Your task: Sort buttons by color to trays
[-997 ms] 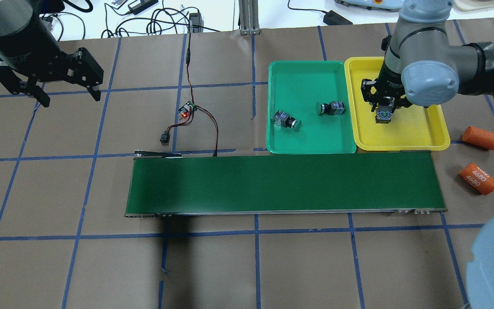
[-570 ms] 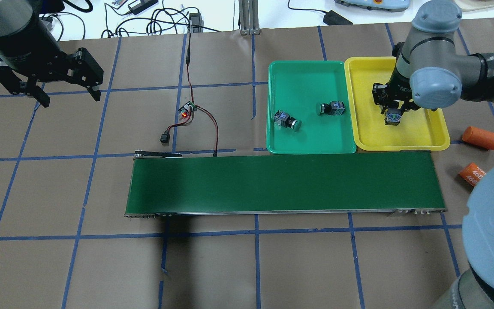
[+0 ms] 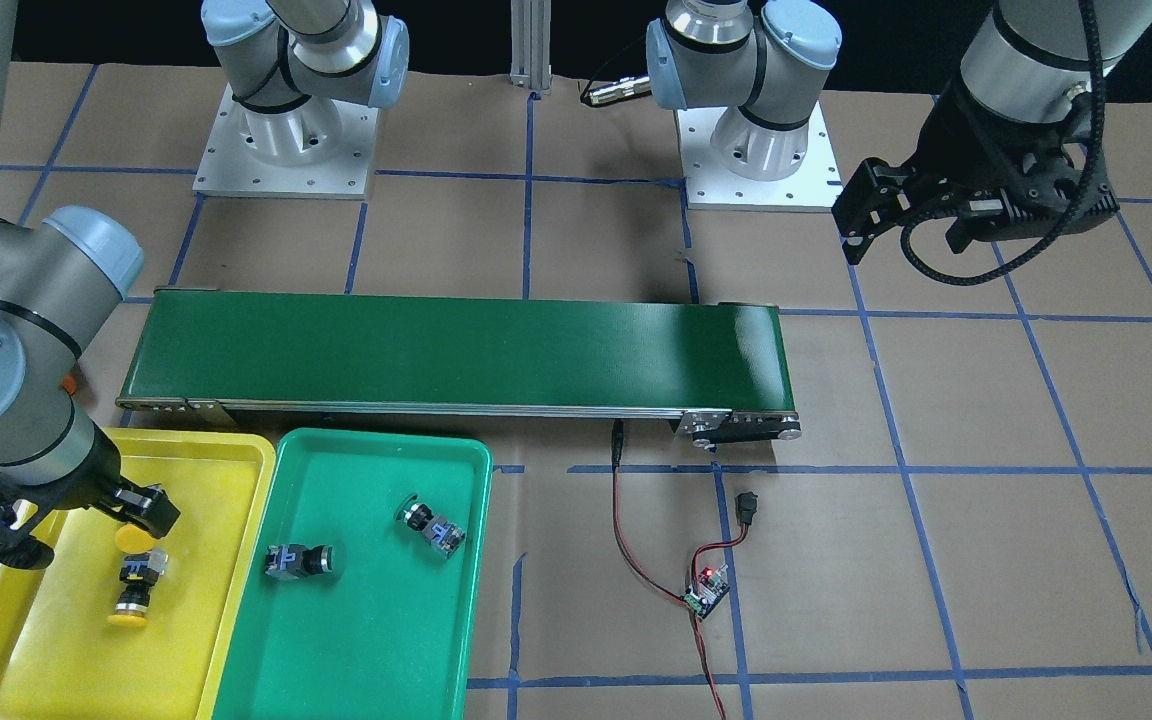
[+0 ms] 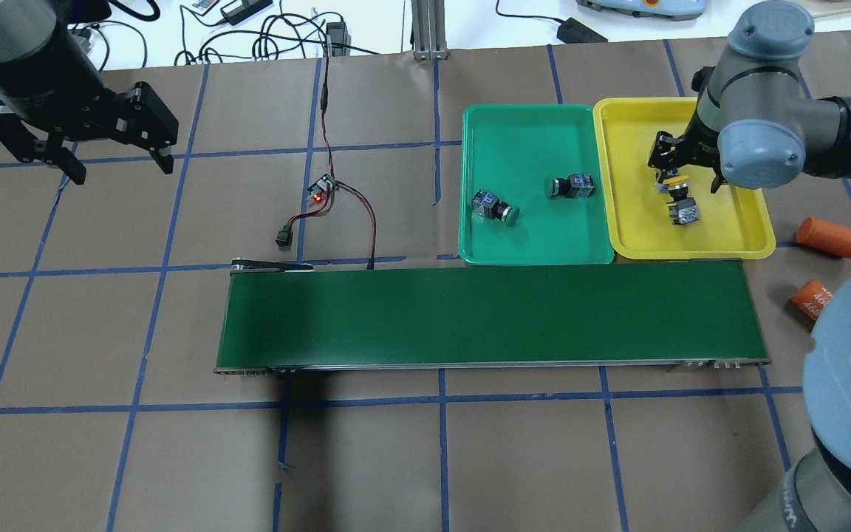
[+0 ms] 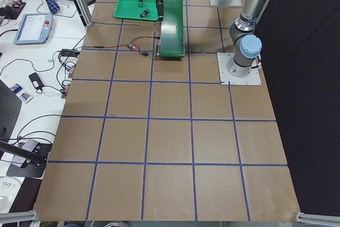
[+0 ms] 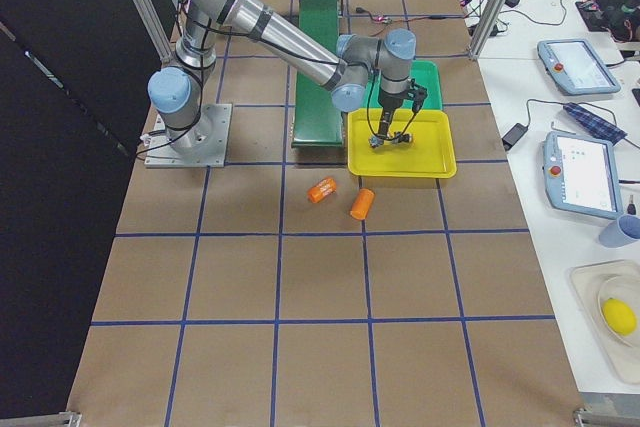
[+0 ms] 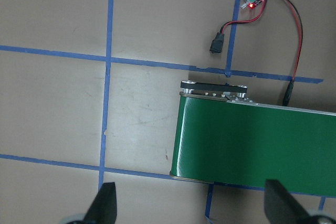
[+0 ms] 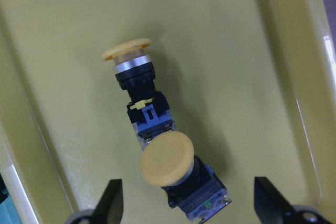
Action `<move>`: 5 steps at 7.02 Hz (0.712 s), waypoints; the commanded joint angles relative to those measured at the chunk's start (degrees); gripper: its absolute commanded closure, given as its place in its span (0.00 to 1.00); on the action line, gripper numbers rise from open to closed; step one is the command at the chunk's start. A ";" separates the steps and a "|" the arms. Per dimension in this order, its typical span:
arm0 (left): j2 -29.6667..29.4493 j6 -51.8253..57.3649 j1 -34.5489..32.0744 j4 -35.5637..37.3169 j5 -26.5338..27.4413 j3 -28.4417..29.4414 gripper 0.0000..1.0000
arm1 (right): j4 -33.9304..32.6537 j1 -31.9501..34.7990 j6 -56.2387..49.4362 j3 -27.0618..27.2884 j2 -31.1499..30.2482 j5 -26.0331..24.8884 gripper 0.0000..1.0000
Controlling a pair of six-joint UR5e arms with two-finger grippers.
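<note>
- Belt (image 4: 492, 314) runs along the table (image 4: 396, 458), with both trays just beside its far edge.
- Green tray (image 4: 529, 133): both green buttons (image 4: 496, 207) lie on their sides, apart.
- Yellow tray (image 4: 632, 222): both yellow buttons (image 8: 168, 161) lie end to end, touching.
- Right gripper (image 4: 682, 171): jaws spread, empty, hovering over the yellow pair.
- Left gripper (image 4: 121, 166): jaws spread, empty, well away from the trays.
- Sort looks done to me.
- Handling: buttons are likely light, rigid plastic. The smooth domed cap would slip or roll, so grab the blocky body across its flat sides.
</note>
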 commanded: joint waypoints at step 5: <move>0.00 0.00 0.00 0.00 0.00 0.00 0.00 | 27.95 9.98 1.11 1.28 -23.80 0.03 0.00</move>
